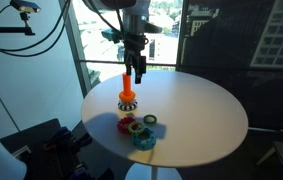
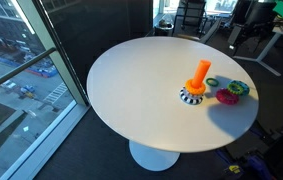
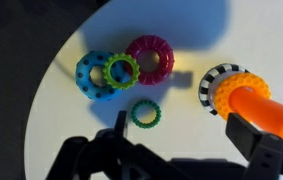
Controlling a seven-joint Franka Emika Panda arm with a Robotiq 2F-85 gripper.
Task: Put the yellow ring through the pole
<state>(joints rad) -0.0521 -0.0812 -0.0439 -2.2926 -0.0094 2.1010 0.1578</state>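
The orange pole stands on a black-and-white striped round base; it shows in both exterior views. An orange toothed ring, about as wide as the red ring, lies round the foot of the pole on the base. My gripper is open and empty, just above the pole top in an exterior view. Its one finger is in front of the pole, the other is over bare table. It holds nothing.
Beside the pole lie a red toothed ring, a blue ring with a small lime-yellow ring on it, and a dark green ring. The round white table stands by windows.
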